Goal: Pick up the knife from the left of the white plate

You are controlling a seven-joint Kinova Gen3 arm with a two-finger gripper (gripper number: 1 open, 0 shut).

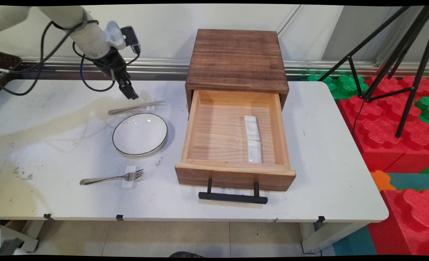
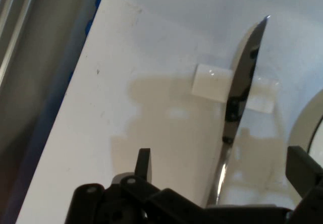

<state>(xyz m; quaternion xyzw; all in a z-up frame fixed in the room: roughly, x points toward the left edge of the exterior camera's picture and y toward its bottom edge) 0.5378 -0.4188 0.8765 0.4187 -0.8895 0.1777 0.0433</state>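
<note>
Steel knife (image 1: 136,107), stiff, thin and likely slippery, lies at the plate's (image 1: 140,134) twelve o'clock beneath the spread, empty gripper (image 1: 130,92).

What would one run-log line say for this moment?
gripper: open, holds nothing | above knife lying on white rest | plate beside | fork nearer | drawer open, two white rests inside
</note>
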